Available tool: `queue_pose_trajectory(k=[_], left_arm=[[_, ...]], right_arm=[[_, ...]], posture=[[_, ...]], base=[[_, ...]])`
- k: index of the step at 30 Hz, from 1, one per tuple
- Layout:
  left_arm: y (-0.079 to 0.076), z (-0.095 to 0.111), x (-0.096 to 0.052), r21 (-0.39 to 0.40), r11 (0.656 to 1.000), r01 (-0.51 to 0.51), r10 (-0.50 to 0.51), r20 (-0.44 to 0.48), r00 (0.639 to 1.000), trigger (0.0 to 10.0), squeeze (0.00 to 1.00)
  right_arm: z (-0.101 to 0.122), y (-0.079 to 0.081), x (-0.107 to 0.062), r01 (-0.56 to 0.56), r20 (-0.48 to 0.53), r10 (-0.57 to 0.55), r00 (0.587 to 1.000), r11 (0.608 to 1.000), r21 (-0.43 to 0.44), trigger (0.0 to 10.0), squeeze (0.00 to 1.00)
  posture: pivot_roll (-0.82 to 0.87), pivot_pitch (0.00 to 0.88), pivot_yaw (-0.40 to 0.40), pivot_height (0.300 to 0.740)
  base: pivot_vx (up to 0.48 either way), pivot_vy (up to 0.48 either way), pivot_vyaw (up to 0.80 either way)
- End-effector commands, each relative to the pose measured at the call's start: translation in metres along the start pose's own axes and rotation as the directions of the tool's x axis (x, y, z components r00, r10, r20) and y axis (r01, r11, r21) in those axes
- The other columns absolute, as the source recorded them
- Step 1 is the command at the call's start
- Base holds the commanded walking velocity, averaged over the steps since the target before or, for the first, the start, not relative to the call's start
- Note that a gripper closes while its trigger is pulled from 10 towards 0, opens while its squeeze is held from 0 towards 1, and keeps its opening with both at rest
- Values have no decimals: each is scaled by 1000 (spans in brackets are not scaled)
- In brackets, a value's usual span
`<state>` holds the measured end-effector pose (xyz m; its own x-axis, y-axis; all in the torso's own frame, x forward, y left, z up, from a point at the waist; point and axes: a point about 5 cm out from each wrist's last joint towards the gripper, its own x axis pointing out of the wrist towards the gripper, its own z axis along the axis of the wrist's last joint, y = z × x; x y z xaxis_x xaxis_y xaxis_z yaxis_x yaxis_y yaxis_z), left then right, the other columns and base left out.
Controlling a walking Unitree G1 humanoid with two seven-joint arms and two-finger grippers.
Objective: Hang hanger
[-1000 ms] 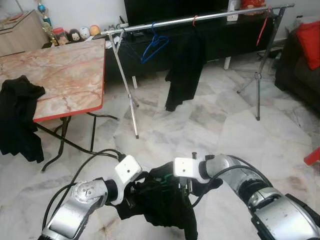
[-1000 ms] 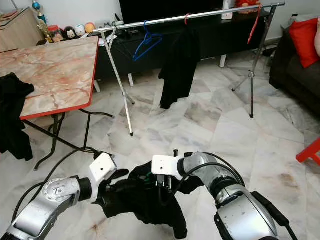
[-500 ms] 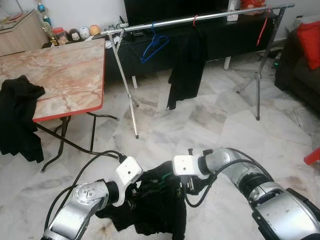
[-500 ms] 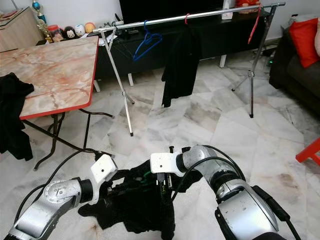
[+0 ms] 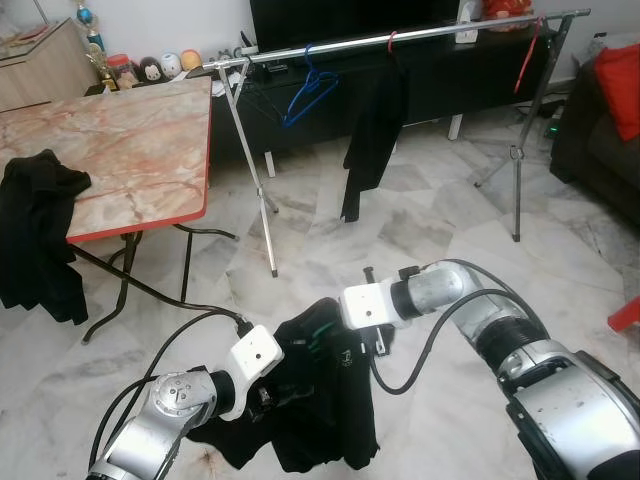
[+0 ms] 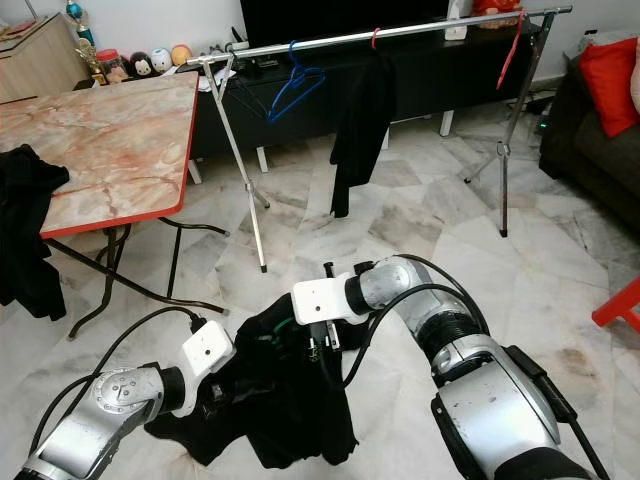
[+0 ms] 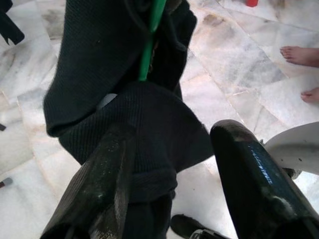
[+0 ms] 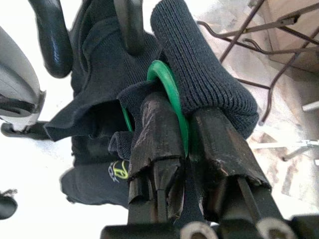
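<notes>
Right claw (image 8: 185, 130) clenches the curved green plastic hanger (image 8: 172, 94); left claw (image 7: 172, 172), parted, straddles knitted black cloth (image 7: 99, 55).

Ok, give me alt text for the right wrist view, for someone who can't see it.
The right gripper has its two black fingers closed on the curved hook of a green hanger, with a black garment bunched around it. Behind are pale floor and folding table legs.

Both silver arms bend inward, low in front. Right pincer (image 8: 187, 149) is clamped tight; left pincer (image 7: 169, 164), just below and beside it, has fingers spread.
</notes>
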<state>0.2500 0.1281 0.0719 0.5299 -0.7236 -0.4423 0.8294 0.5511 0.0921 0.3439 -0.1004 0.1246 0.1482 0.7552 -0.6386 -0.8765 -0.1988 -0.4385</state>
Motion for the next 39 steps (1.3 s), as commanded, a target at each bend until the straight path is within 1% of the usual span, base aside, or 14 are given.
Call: queue_pose_trajectory(k=[1, 3, 4, 10, 12, 13, 15, 22, 29, 34, 35, 36, 37, 39], left_arm=[[7, -1, -1, 22, 999, -34, 34, -13, 999, 10000, 0], [14, 4, 1, 38, 994, -102, 101, 16, 995, 10000, 0], [16, 8, 0, 37, 993, -111, 110, 33, 993, 10000, 0], [17, 20, -8, 43, 994, -104, 101, 78, 992, 10000, 0], [17, 20, -8, 46, 994, -97, 93, 72, 993, 10000, 0], [15, 16, -7, 57, 995, -77, 74, 51, 996, 10000, 0], [13, 14, -6, 57, 996, -69, 67, 44, 997, 10000, 0], [6, 7, 1, 27, 999, -23, 22, 12, 1000, 10000, 0], [11, 2, 5, 19, 997, -80, 80, -3, 997, 10000, 0], [11, 2, 5, 17, 996, -83, 83, -4, 997, 10000, 0], [11, 2, 6, 13, 996, -86, 86, -3, 996, 6392, 0], [11, 2, 6, 12, 996, -91, 91, -2, 996, 941, 0], [12, 2, 6, 11, 995, -95, 95, -2, 995, 0, 0], [12, 2, 7, 11, 995, -104, 104, 0, 995, 0, 0]], right_arm=[[20, -17, -4, 53, 77, -48, 996, 997, -62, 0, 0], [22, -16, -3, 38, 89, -32, 996, 997, -70, 0, 0], [22, -16, -2, 38, 87, -32, 996, 997, -70, 0, 0], [18, -12, 0, 30, 70, -25, 997, 997, -65, 0, 0], [19, -12, 0, 31, 74, -26, 997, 998, -62, 0, 0], [21, -13, 0, 34, 82, -28, 996, 997, -65, 0, 0], [22, -14, 0, 36, 87, -30, 996, 997, -67, 0, 0], [29, -20, -1, 53, 106, -44, 993, 996, -79, 0, 0], [35, -21, -1, 45, 132, -32, 991, 994, -102, 0, 0], [38, -22, -1, 51, 142, -36, 989, 993, -107, 0, 0], [38, -22, 0, 51, 143, -35, 989, 993, -108, 0, 0], [38, -22, 0, 50, 144, -34, 989, 993, -109, 0, 0], [38, -22, 0, 49, 145, -33, 989, 993, -110, 0, 0], [39, -22, -1, 48, 147, -32, 989, 993, -111, 0, 0]], posture=[[-80, 0, 100, 740], [-82, 0, 99, 740], [-82, 0, 97, 740], [-76, 0, 94, 740], [-74, 0, 94, 740], [-75, 0, 95, 740], [-77, 0, 96, 740], [-82, 0, 97, 740], [-86, 0, 95, 740], [-86, 0, 94, 740], [-86, 0, 94, 740], [-86, 0, 93, 740], [-86, 0, 93, 740], [-85, 0, 92, 740]], base=[[0, 0, 0], [0, 0, 0], [0, 0, 0], [0, 0, 0], [0, 0, 0], [0, 0, 0], [0, 0, 0], [0, 0, 0], [0, 0, 0], [0, 0, 0], [0, 0, 0], [0, 0, 0], [0, 0, 0], [0, 0, 0]])
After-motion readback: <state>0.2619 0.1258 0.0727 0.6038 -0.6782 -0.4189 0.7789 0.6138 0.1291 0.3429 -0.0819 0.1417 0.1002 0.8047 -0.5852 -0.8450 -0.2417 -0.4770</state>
